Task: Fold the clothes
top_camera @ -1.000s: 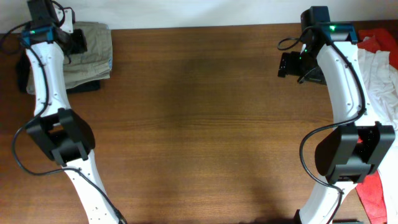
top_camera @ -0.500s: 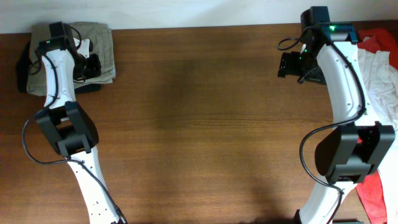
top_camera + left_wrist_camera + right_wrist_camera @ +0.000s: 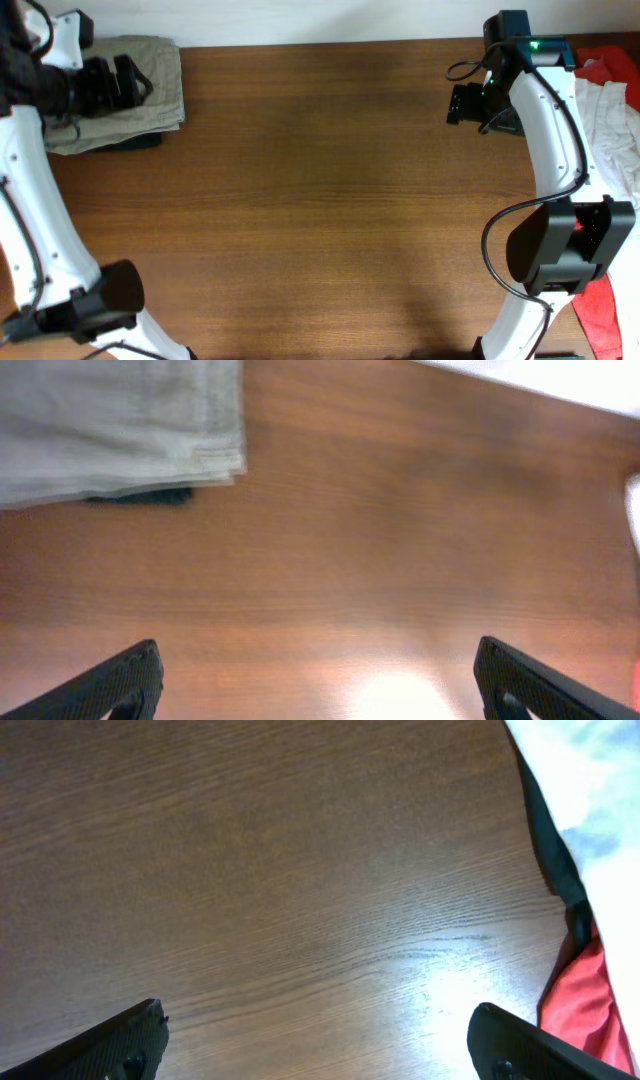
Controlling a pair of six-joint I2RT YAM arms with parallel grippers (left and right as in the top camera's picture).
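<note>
Folded khaki shorts (image 3: 155, 85) lie at the table's far left corner on top of a black garment (image 3: 130, 143). My left gripper (image 3: 125, 80) hovers over them, raised and open. In the left wrist view the shorts (image 3: 120, 420) and the black edge (image 3: 140, 497) sit at the upper left, and bare wood shows between the wide-apart fingers (image 3: 120, 685) of the gripper (image 3: 320, 695). My right gripper (image 3: 462, 104) stands open at the far right; in its own view the gripper (image 3: 320, 1050) holds nothing. The white garment (image 3: 590, 780), black cloth (image 3: 555, 860) and red cloth (image 3: 585, 1010) lie to its right.
A heap of white cloth (image 3: 612, 120) and red cloth (image 3: 612, 55) hangs over the table's right edge (image 3: 570, 200), with more red cloth (image 3: 605, 310) lower down. The white wall runs along the far edge (image 3: 320, 42).
My left gripper has opened and let go of the khaki shorts, and the left arm has lifted and swung back to the left. The right arm has not moved.
</note>
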